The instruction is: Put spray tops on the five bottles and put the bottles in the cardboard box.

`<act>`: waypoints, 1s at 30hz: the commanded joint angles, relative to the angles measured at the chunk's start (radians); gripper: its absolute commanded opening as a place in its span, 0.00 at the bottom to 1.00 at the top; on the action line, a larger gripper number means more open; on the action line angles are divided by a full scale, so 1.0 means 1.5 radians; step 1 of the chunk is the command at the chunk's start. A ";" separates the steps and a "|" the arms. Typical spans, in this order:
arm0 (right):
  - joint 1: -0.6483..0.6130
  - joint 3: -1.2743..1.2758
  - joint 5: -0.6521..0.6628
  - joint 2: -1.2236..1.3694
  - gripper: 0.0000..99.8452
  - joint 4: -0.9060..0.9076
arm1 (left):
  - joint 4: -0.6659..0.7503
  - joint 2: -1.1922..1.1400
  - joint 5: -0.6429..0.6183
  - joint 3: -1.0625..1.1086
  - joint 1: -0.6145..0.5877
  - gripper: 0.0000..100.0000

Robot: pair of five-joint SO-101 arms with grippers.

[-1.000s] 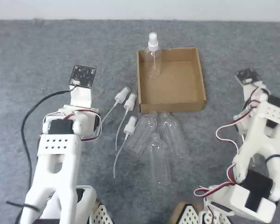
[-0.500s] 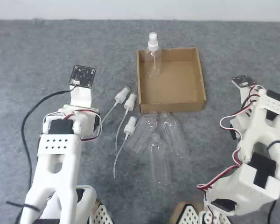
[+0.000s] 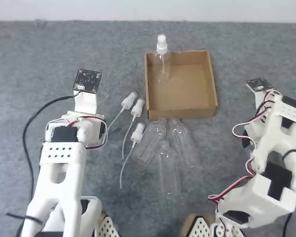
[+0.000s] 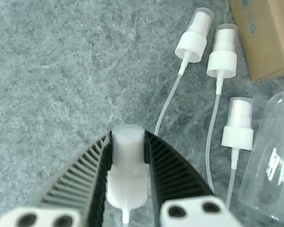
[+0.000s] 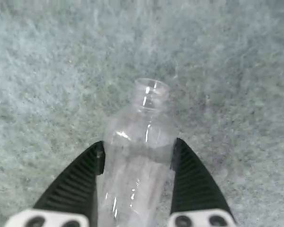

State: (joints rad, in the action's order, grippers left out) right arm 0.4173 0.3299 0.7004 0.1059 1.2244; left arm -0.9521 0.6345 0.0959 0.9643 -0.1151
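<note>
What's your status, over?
Left gripper shut on spray top. Right gripper shut on uncapped bottle. One capped bottle in cardboard box. Nothing in the way.

A table under a grey carpet (image 3: 44, 49)
The carpet is rough and speckled and reaches to the far edge of the table, where a pale plain strip (image 3: 227, 10) runs from the left corner to the right one.
</note>
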 commanded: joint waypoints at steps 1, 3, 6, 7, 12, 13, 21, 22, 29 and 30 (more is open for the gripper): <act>-0.028 -0.037 -0.055 -0.141 0.01 0.001 | -0.011 0.033 -0.011 -0.046 -0.003 0.01; -0.057 -0.025 -0.074 -0.222 0.01 0.011 | -0.036 0.033 -0.025 -0.079 -0.003 0.01; -0.130 0.024 -0.102 -0.359 0.01 0.012 | -0.070 0.033 -0.040 -0.140 -0.003 0.01; -0.163 0.044 -0.113 -0.405 0.01 0.011 | -0.080 0.033 -0.040 -0.161 -0.002 0.01; -0.350 0.118 -0.162 -0.577 0.01 -0.006 | -0.155 0.034 -0.080 -0.297 -0.003 0.01; -0.386 0.126 -0.179 -0.598 0.01 -0.016 | -0.178 0.036 -0.085 -0.329 -0.003 0.01; -0.665 0.189 -0.283 -0.615 0.01 -0.176 | -0.225 0.197 -0.138 -0.465 -0.001 0.01; -0.696 0.202 -0.283 -0.615 0.01 -0.197 | -0.216 0.219 -0.153 -0.468 0.000 0.01; -0.824 0.321 -0.284 -0.616 0.01 -0.311 | -0.114 0.278 -0.267 -0.467 0.002 0.01; -0.833 0.336 -0.284 -0.616 0.01 -0.327 | -0.097 0.277 -0.284 -0.466 0.002 0.01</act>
State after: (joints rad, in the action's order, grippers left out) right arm -0.7626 0.7856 0.2862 -0.7764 0.8378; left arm -1.1761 1.0426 -0.2631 0.3092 -0.1166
